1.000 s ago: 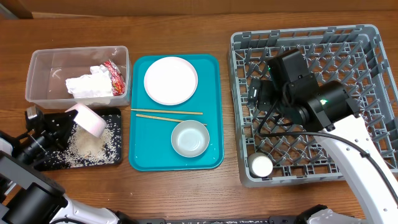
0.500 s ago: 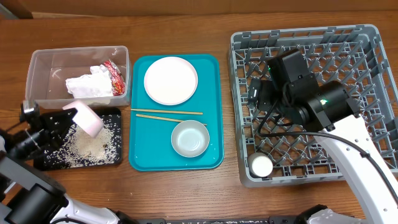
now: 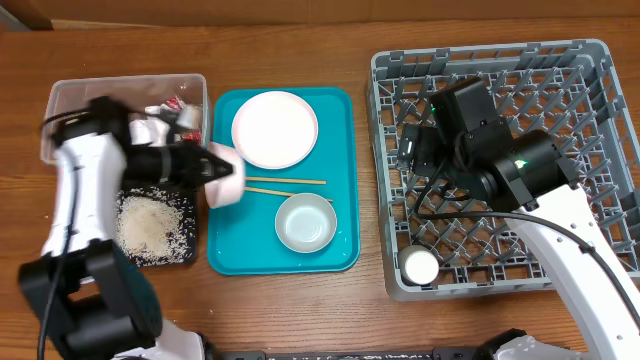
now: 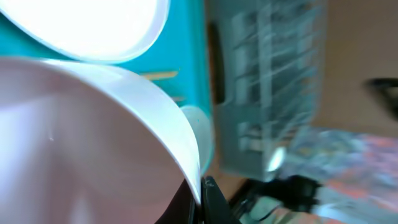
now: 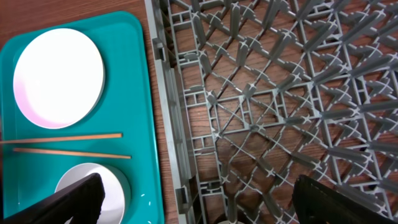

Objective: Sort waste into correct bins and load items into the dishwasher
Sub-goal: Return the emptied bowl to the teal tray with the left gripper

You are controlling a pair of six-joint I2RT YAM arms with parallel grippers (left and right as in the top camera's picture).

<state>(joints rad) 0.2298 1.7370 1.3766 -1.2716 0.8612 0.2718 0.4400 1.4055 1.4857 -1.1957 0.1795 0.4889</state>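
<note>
Your left end effector (image 3: 207, 170) is clenched on the rim of the pinkish bowl (image 3: 226, 178). The bowl hangs tipped on its side over the left rim of the teal tray (image 3: 342, 172), in the left half of the table (image 3: 300, 40). The right end effector (image 5: 211, 200) is released, fingers wide apart, above the dishwasher rack (image 3: 600, 60) by the right edge.

Risks:
- The rim pinch looks thin. A fast swing toward the rack could let the bowl twist or slip and land on the plate (image 3: 275, 130) or the chopsticks (image 3: 285, 185).
- Leftover grains could fall on the teal tray instead of joining the rice (image 3: 150, 225) in the black tray (image 3: 192, 252).
- The right arm already sits over the rack, so the two arms could clash there.

Hard to see:
- The left wrist view is blurred and filled by the bowl, so finger contact barely shows and I can't tell if grains remain inside.
- The left arm partly covers the napkin (image 3: 147, 130) and wrapper (image 3: 175, 103) in the clear tub (image 3: 125, 88).
- The cup (image 3: 420, 265) sits at the rack's near-left corner.
</note>
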